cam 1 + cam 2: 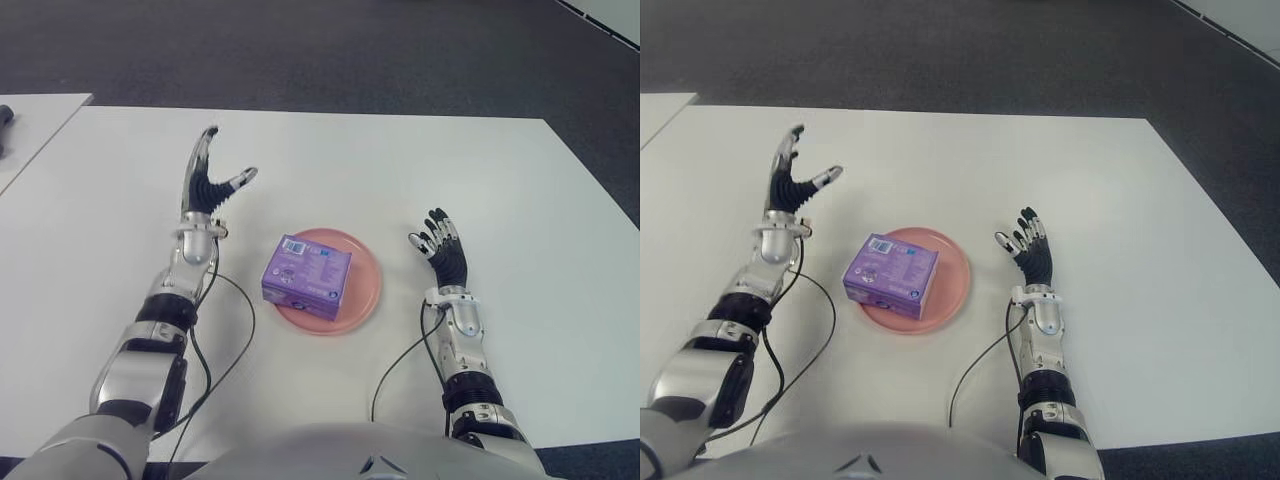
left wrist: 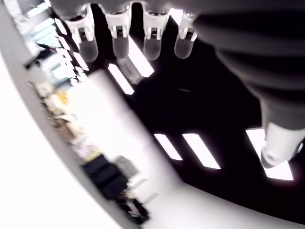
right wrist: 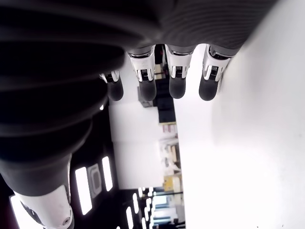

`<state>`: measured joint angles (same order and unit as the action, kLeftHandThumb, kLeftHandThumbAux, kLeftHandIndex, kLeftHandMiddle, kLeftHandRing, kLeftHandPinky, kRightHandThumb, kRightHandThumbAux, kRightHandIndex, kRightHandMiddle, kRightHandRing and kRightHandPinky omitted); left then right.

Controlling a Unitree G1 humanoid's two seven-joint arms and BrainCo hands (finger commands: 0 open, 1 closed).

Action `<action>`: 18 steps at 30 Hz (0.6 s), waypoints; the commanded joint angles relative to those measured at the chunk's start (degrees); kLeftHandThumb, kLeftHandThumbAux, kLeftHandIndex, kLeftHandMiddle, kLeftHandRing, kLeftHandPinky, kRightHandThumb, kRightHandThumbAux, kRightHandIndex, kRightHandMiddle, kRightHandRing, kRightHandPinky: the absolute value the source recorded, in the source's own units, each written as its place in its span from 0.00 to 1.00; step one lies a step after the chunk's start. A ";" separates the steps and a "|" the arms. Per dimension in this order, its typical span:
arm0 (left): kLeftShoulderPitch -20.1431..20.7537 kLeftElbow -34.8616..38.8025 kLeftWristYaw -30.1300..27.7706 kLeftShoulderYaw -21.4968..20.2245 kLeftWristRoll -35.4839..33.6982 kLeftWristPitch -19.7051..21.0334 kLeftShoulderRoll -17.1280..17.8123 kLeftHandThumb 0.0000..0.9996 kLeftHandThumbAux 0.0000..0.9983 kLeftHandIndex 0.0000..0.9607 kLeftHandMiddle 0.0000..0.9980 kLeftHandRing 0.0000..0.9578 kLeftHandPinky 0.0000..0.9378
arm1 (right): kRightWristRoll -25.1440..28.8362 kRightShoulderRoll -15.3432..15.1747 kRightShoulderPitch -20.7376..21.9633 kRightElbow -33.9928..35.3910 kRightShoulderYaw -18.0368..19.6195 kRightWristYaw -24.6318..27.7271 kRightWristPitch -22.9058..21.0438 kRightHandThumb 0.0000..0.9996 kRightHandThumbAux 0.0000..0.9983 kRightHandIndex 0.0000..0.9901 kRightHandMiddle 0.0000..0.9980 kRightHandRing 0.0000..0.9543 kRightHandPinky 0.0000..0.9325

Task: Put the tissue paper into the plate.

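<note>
Left eye view gives you the whole layout, so read it from your left across. Your left robot hand [image 1: 212, 180] is raised above the white surface [image 1: 520, 200] at about ten o'clock from the plate, palm turned inward, the four fingers straight and the thumb swung out toward the plate; it holds nothing. Its own wrist camera confirms that for you: four fingertips [image 2: 116, 33] fan out in a row with the thumb apart, and only ceiling lights and room clutter show past them. A black cable [image 1: 240, 330] loops on the surface beside that forearm. At the centre you have the pink plate [image 1: 368, 285], and the tissue paper [image 1: 307, 275], a purple pack, sits inside it, covering the plate's left half and reaching over its rim at about eight o'clock, with bare pink left at three o'clock. Your right robot hand [image 1: 440, 245] shows at three o'clock from the plate, just beside its rim but apart from it, fingers extended upward and loosely spread, empty. From the right wrist camera you see the same: fingertips [image 3: 145, 88] lined up and separated, thumb off to one side, nothing between them.
</note>
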<state>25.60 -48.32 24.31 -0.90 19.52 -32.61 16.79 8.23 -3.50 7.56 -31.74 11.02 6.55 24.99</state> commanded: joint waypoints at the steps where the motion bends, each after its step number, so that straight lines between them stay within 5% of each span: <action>1: -0.62 -2.85 2.98 0.98 1.04 -1.33 -0.81 0.00 0.57 0.00 0.00 0.00 0.00 | 0.17 0.34 -2.15 -1.69 -0.15 0.10 -2.25 0.13 0.74 0.00 0.01 0.01 0.05; 10: -9.83 8.42 7.85 3.76 4.68 0.44 -4.06 0.00 0.59 0.00 0.00 0.00 0.00 | 0.31 0.14 -2.03 -1.65 0.00 0.27 -2.46 0.13 0.74 0.00 0.01 0.01 0.05; 18: -11.17 7.30 6.91 3.91 3.00 1.60 -6.18 0.00 0.59 0.00 0.00 0.00 0.00 | 0.37 -0.01 -1.69 -1.95 0.18 0.39 -2.61 0.13 0.74 0.00 0.01 0.01 0.05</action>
<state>15.04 -39.89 31.59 3.12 23.50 -31.69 11.48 8.31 -3.76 7.48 -31.64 11.22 6.91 24.54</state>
